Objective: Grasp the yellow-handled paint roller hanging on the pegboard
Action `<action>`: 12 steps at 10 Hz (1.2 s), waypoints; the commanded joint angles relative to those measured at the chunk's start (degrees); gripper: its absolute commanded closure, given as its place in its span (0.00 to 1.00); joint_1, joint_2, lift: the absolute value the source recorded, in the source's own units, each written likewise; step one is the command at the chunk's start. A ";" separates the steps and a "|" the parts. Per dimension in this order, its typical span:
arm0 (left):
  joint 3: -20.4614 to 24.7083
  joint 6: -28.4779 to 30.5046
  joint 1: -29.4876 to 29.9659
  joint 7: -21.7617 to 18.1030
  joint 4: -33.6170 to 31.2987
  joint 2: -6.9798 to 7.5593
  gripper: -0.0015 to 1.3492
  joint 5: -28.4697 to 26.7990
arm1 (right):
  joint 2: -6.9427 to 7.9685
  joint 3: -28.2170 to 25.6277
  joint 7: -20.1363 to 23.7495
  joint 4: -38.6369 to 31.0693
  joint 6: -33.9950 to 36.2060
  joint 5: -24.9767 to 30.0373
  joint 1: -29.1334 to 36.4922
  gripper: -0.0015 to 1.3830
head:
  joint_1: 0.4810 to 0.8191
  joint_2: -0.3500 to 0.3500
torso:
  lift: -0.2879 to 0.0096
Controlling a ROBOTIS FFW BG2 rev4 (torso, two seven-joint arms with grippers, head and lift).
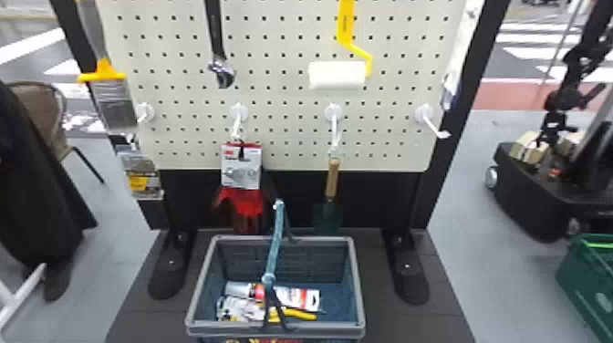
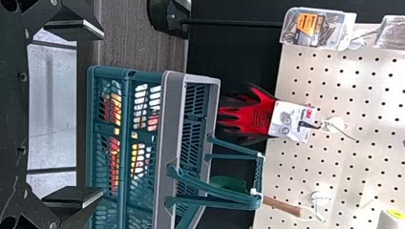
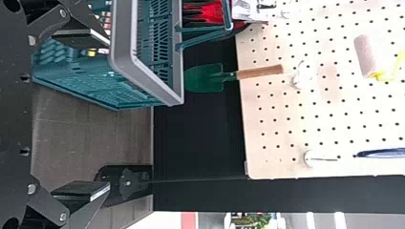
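Cream pegboard (image 1: 283, 137) stands upright at the back of a dark table (image 1: 424, 319), framed by black posts.

Teal basket with grey rim (image 1: 200, 283) sits on the table just in front of the board, handle raised. Packaged goods lie in its bottom.

Left tool (image 2: 76, 114): both flat fingers spread wide, nothing between them, held off to the basket's side. Right tool (image 3: 81, 112): likewise fully spread and holding nothing, on the basket's other side, well apart from the board.

Red gloves (image 1: 241, 205) on a card hang from a lower hook left of centre. Green trowel (image 1: 329, 214) with a wooden handle hangs from the next hook (image 1: 334, 114) to the right.

Yellow-handled paint roller (image 1: 337, 73) hangs on the upper board right of centre, handle up, white sleeve crosswise, directly above the trowel's hook. No tool touches it.

Wrench (image 1: 219, 50) hangs to the roller's left, above the gloves.
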 commanded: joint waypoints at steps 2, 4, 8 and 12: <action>-0.18 0.13 -0.25 0.00 0.00 0.04 0.11 -0.09 | -0.15 -0.08 0.10 0.41 0.00 -0.01 -0.82 0.17 | 0.20 0.50 | 0.63; -0.01 0.05 0.00 -0.09 0.00 0.22 0.11 0.09 | -0.06 -0.17 0.10 0.69 0.00 -0.01 -0.20 0.17 | 0.20 0.50 | 0.63; -0.18 0.22 -0.12 -0.09 0.00 0.57 0.11 0.18 | 0.03 -0.17 1.86 -3.11 2.02 1.05 -1.56 0.17 | 0.20 0.50 | 0.63; -1.06 0.66 -1.23 -0.09 0.00 1.10 0.11 -0.26 | 0.29 -3.86 15.83 -7.18 12.75 3.24 -11.89 0.17 | 0.20 0.50 | 0.63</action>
